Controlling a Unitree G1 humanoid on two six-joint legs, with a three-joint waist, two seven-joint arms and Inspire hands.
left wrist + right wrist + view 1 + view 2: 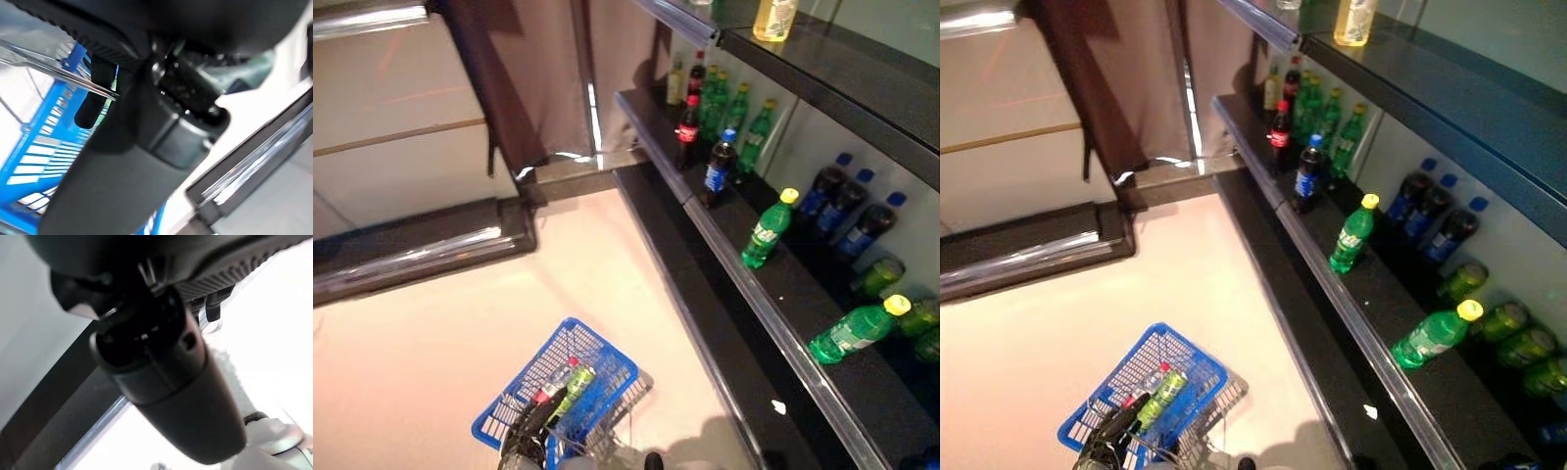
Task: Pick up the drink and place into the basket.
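Observation:
The blue basket (612, 364) hangs low at the lower left, above the pale floor. My left hand (523, 433) is shut on its thin wire handles (58, 69). A green drink (574, 388) and a red-capped drink (549, 384) lie inside it. On the dark shelf (773, 323) to the right, a green bottle with a yellow cap (767, 231) stands upright and so does another (857, 331). My right hand (166, 382) shows in its wrist view, open and empty, beside the shelf's edge.
Cola bottles (718, 168) and green bottles (734, 113) stand further back on the shelf, and dark blue-capped bottles (847, 211) against its back wall. A yellow drink (773, 18) stands on the upper shelf. A dark low ledge (421, 250) runs along the left.

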